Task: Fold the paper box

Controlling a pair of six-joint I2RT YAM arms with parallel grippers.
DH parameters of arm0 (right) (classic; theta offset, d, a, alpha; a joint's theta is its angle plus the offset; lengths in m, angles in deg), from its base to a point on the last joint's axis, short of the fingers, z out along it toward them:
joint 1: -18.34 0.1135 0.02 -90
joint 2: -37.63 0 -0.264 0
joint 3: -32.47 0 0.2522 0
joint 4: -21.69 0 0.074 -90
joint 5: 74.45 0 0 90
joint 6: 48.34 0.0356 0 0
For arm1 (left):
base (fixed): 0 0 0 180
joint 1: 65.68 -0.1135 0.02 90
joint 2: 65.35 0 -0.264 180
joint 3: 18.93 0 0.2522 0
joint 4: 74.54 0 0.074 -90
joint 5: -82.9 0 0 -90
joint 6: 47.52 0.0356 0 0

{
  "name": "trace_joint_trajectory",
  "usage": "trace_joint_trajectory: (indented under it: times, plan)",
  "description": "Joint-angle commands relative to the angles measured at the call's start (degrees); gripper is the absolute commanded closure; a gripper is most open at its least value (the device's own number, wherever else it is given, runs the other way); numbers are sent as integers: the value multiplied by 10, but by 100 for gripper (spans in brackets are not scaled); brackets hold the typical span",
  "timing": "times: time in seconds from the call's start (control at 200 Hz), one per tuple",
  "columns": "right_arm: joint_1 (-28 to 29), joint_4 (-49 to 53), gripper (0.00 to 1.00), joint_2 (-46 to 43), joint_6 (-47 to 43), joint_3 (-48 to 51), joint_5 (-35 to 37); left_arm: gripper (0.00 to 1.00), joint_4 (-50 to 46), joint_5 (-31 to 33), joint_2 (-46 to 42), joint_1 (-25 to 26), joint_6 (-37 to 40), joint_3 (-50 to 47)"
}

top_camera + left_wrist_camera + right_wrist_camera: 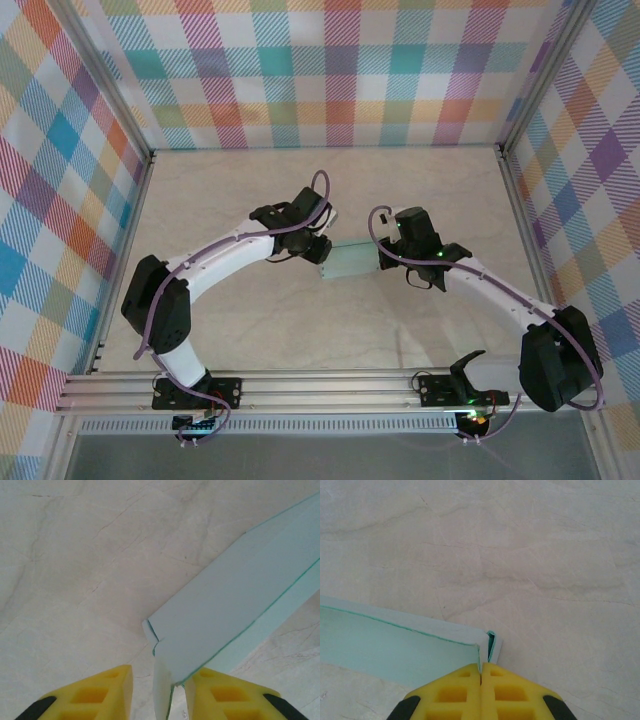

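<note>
From above, the two arms bend inward and meet near the middle of the pale marbled surface (300, 330). The paper box (350, 262) lies between them as a small mint-teal rectangle. The left pincer (320, 250) is at its left end and the right pincer (385, 255) at its right end. Plaid walls (330, 70) close in the back and both sides.

In the left wrist view, the paper box (240, 600) runs from the upper right down toward the camera, with a long fold line along it. A narrow flap at its near end drops between the yellow fingers (95, 695). The left pincer (159, 700) stands apart, with a gap on either side of the flap, so it is not clamped on the card. The surface (75, 555) lies beyond.

In the right wrist view, the paper box (395, 640) stretches away to the left, its corner just ahead of the fingertips. The right pincer (481, 677) is pressed together, and a thin edge of the card runs into the seam between its yellow fingers (450, 695), pinched there. The surface (520, 555) lies behind.
</note>
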Motion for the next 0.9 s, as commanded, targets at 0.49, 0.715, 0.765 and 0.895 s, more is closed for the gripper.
trace_joint_trajectory:
  times: [0.49, 0.715, 0.765, 0.895]
  plan:
    - [7, 23, 100, 10, -2, -9, -11, 88, -32, -3, -20, 3, -11, 13]
    - [9, 23, 99, 14, -3, -10, -11, 76, -37, -13, -19, 3, -26, 19]
    - [10, 25, 99, 15, -3, -11, -11, 76, -38, -15, -20, 4, -28, 22]
    - [10, 23, 99, 18, -2, -11, -11, 79, -42, -14, -21, 3, -29, 26]
